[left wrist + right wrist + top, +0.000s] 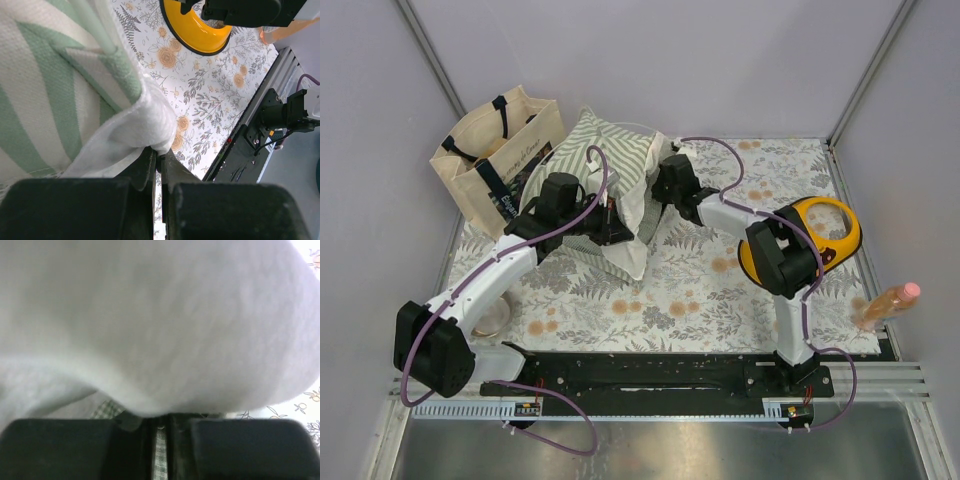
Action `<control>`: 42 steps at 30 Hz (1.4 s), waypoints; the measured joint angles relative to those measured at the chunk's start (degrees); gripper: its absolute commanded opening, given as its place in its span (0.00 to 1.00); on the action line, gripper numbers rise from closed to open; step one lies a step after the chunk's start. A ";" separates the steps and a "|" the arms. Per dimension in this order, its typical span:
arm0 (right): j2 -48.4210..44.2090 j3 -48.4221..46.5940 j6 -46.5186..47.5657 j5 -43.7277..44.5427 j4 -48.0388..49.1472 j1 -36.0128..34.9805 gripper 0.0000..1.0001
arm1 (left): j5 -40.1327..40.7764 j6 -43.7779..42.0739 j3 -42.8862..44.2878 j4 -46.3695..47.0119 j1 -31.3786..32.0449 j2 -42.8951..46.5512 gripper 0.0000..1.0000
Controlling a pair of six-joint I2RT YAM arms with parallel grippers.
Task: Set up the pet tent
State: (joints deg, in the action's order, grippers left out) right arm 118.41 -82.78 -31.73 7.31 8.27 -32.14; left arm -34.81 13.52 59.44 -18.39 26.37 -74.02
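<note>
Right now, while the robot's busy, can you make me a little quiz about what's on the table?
1. True or false: seen from above, the bag stands to the left of the tent.
2. What is the left gripper pinching? A) the tent's white cloth B) the bottle C) the bag
3. Fill in the word: the tent's stripes are white and ____.
Key: 1 true; 2 A; 3 green.
</note>
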 measured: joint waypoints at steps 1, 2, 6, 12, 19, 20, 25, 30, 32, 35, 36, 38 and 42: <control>0.20 -0.83 -0.17 1.73 -1.46 0.00 0.33 | -0.04 0.00 0.00 0.00 0.00 0.02 0.00; 0.46 -1.81 -0.37 3.19 -2.78 0.00 0.40 | -0.09 0.00 0.00 0.00 0.00 0.04 0.00; 0.50 -3.82 -1.40 5.84 -5.88 0.00 0.66 | 0.02 0.00 0.00 0.00 0.00 0.04 0.00; -7.58 5.68 -3.72 5.07 -6.64 0.00 0.79 | 0.24 0.02 0.00 -0.66 0.02 0.02 0.00; -18.56 12.98 -4.83 2.43 -6.19 0.00 0.49 | 0.26 0.02 0.07 -1.29 0.07 0.02 0.04; -18.97 13.16 -4.85 2.08 -5.84 0.00 0.36 | 0.26 0.02 0.07 -1.27 0.07 0.02 0.04; -16.52 12.04 -6.60 0.26 -4.68 0.00 0.06 | 0.26 0.04 0.07 -1.29 0.07 0.02 0.04; -5.90 2.27 -11.39 3.30 -8.39 0.00 0.00 | 0.28 0.04 0.07 -1.29 0.07 0.02 0.04; -2.27 -1.95 -13.94 6.08 -12.68 0.02 0.00 | 0.35 0.04 0.07 -1.31 0.07 0.02 0.04; 4.04 -11.32 -17.59 10.49 -21.11 0.04 0.00 | 0.79 0.02 0.07 -1.44 0.07 0.00 0.04; 5.53 -13.62 -18.53 11.78 -23.32 0.02 0.00 | 1.03 0.04 0.07 -1.46 0.07 0.02 0.04; 7.02 -15.98 -19.91 13.40 -26.47 -0.02 0.00 | 1.57 0.04 0.07 -1.49 0.07 0.00 0.05; 7.23 -16.31 -20.92 14.38 -28.89 -0.04 0.19 | 2.49 0.35 0.07 -1.51 0.09 -0.07 0.14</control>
State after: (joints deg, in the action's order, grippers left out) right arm 125.64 -99.09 -52.64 21.69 -20.62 -32.18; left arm -32.32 13.87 59.51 -19.90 26.46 -74.08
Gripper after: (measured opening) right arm 0.025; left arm 0.084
